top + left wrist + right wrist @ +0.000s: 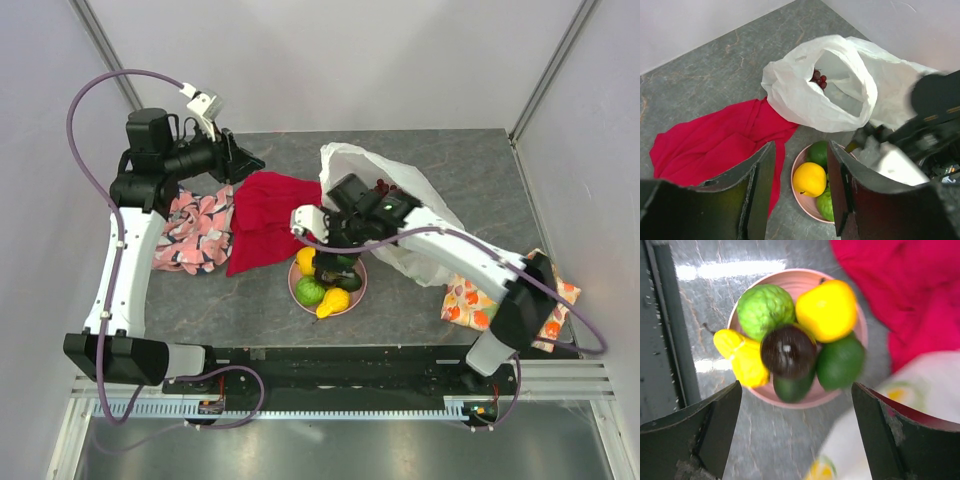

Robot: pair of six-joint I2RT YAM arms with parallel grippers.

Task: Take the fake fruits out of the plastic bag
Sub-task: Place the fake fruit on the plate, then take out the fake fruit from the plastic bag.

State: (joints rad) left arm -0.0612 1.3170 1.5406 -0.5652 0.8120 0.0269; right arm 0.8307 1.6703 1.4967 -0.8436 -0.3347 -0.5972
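White crinkly bag [790, 97] mouth open w/ grapes [818, 80] inside.

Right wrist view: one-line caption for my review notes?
Open right gripper above the pink plate piled with fake fruits, red cloth alongside.

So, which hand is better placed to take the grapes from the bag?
Probably the right hand: open, it hangs over the plate beside the plastic bag. The left hand is farther, beyond the red cloth.

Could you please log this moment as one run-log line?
right jaws: open above plate | plate: fruits piled | bag: grapes inside | left jaws: open, empty
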